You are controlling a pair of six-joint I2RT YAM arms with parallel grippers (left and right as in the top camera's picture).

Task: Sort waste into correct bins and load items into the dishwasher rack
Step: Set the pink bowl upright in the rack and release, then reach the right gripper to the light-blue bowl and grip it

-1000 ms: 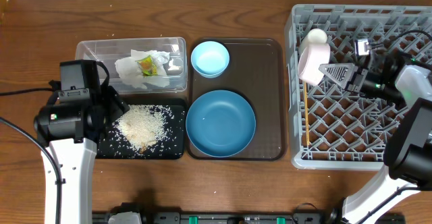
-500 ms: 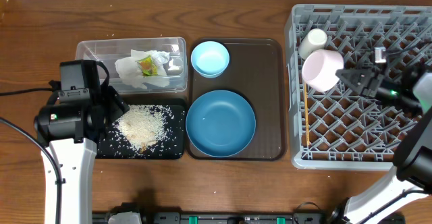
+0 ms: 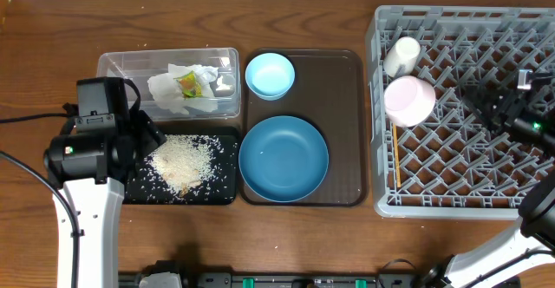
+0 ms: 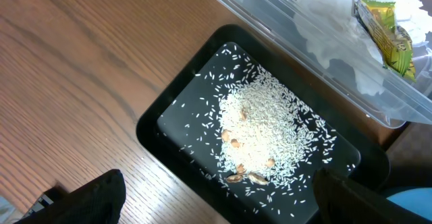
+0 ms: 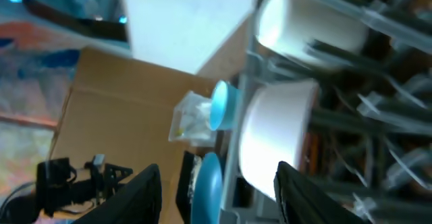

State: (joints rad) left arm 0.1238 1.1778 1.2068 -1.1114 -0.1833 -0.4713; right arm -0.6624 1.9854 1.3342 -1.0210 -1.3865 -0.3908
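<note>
The left arm (image 3: 87,193) pairs a white link with a black boxy wrist (a small green light) and a trailing black cable; the right end effector (image 3: 473,99) is black.

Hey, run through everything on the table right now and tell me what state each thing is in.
pink bowl: upside down in dishwasher rack
white cup: on its side in rack
dark-blue plate: empty, on brown tray
light-blue bowl: upright, empty
clear tub: holds napkin, wrapper
black tray: holds rice
left gripper: open, empty
right gripper: open, empty
</note>
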